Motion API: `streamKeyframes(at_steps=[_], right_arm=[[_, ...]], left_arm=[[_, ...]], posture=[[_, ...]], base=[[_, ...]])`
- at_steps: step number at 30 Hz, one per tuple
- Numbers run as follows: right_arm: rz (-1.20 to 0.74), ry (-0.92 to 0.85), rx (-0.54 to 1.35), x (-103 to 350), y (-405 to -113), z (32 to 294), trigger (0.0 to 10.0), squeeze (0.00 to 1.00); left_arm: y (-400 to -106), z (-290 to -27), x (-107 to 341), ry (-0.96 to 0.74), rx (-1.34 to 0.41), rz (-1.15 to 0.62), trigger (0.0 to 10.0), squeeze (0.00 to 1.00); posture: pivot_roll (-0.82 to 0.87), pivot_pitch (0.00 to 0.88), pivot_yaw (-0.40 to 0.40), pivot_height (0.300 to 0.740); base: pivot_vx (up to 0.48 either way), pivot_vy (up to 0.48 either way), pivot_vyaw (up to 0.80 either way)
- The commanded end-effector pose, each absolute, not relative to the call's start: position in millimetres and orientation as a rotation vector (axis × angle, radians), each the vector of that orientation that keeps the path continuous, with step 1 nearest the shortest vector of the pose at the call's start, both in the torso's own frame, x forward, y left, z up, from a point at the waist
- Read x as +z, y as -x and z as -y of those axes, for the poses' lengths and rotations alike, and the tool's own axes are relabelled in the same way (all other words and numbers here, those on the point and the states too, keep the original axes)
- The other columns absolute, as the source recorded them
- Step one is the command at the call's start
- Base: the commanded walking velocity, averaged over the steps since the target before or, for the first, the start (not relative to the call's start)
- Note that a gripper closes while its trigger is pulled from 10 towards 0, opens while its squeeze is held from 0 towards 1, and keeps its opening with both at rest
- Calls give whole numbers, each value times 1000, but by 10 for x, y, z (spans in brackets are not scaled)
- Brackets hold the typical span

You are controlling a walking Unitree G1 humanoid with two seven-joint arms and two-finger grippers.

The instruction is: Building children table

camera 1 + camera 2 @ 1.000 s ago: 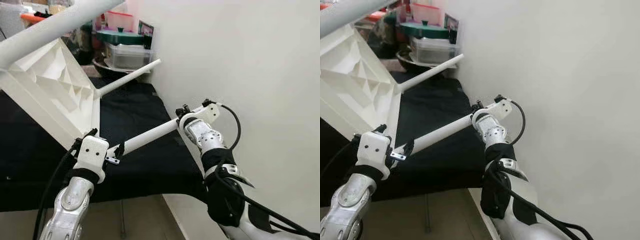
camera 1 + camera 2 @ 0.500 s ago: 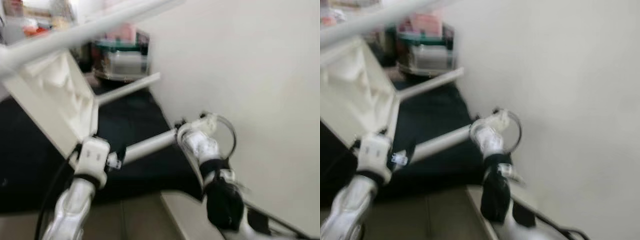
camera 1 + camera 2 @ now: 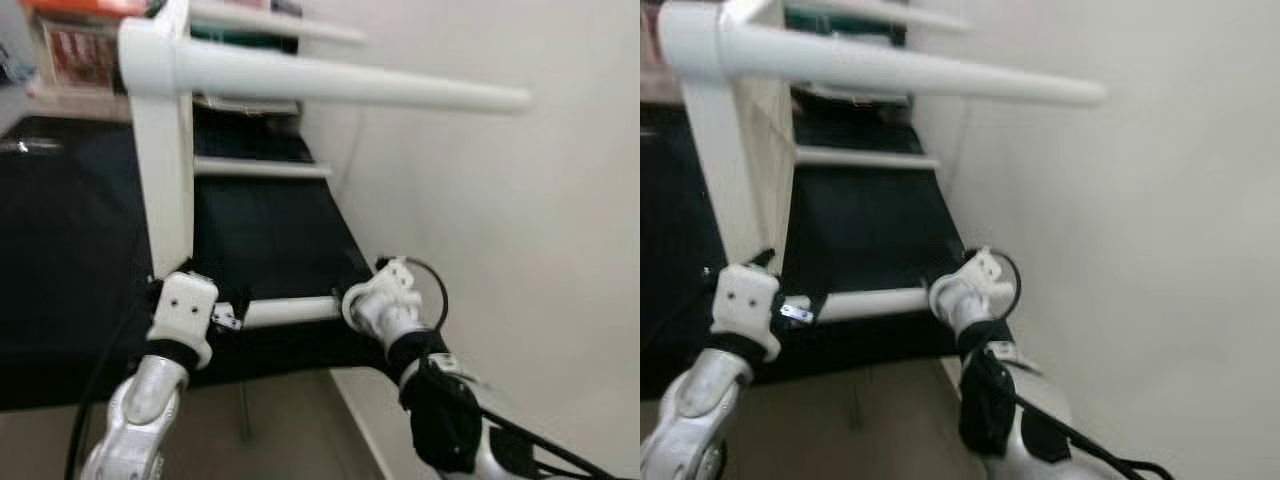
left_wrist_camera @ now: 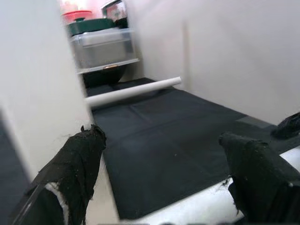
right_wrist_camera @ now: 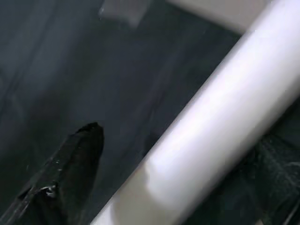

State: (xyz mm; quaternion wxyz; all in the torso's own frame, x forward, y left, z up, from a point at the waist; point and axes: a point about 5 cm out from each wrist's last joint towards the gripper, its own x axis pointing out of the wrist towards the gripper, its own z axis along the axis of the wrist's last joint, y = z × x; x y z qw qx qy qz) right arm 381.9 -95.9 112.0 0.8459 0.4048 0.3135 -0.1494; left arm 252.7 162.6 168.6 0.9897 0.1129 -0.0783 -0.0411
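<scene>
Two arms work over a surface covered in black cloth, set against a plain white wall on the robot's right. At the far end of the surface stand stacked storage containers, one clear with a grey lid and one with a green lid above it; beyond the near edge is pale floor.

The white children's table top stands on edge on the black cloth, upright, with its underside facing the wall. Several white tubular legs project from it toward the wall: one upper leg near the camera, a second behind it at the top, one far lower leg just above the cloth, and one near lower leg at the front corner.

The left gripper is at the bottom front corner of the table top. In its wrist view one finger lies against the white panel and the other rests on the near lower leg, the jaws set wide apart across that corner. Whether they actually clamp anything I cannot tell.

The right gripper is at the outer end of the near lower leg. Its wrist view shows the white tube running between its two black fingers, which stand wide apart, with a clear gap between the left one and the tube.
</scene>
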Motion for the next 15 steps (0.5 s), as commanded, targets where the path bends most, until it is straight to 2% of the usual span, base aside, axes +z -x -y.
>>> streamKeyframes(at_steps=[1,6,15], right_arm=[[-640,-897,-354,1162,-3845,1046,10000,1000],[-626,-956,-367,1281,-3891,1126,10000,1000],[-636,-956,-375,1320,-3870,1252,10000,1000]], left_arm=[[-2525,-1634,1651,-235,-73,138,10000,0],[-2524,-1637,1651,-230,-68,138,10000,0],[-2532,-1630,1649,-228,-71,139,10000,0]], posture=[[164,0,-219,740],[157,0,-219,740],[146,0,-217,740]], base=[[0,0,0],[0,0,0],[0,0,0]])
